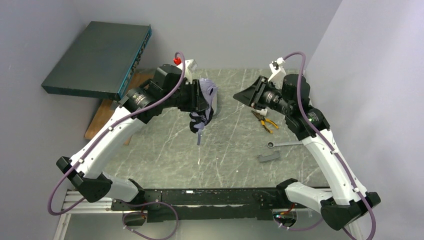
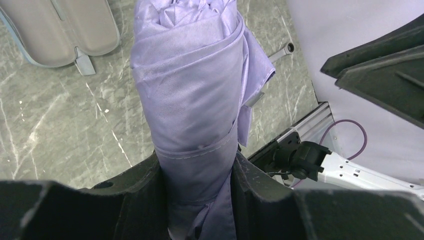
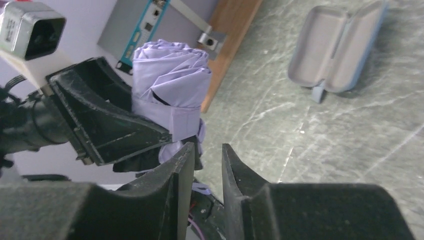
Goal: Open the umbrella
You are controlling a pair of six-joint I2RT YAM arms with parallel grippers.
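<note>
The umbrella [image 2: 190, 90] is off the table [image 1: 165, 150], held in the air over its back part. The left gripper [image 2: 197, 167] is closed around the lower part of it, and the lavender fabric bulges out above the two fingers. The canopy is rolled tightly, and a band of the same fabric seems to go around it. The shaft and the handle are hidden from us, so we cannot say where they are.

The right gripper [image 3: 207, 150] is near the umbrella and points toward it, but does not touch it. Its jaws stand only a little apart and there is nothing between them.

In our judgement the task is in its early part. The umbrella is out of its case and lifted, but the opening itself is not begun: the band must be loosened, the shaft pulled out and the canopy spread.

The open case [image 3: 335, 47] lies empty on the table, apart from the umbrella. On the right side lie the pliers [image 1: 265, 120], a wrench [image 1: 282, 144] and a small grey block [image 1: 268, 157], all well apart from the umbrella. A dark teal box [image 1: 97, 60] is at the left wall, above a wooden board [image 1: 102, 117]. We think the box and the walls close on both sides could meet a spreading canopy.
</note>
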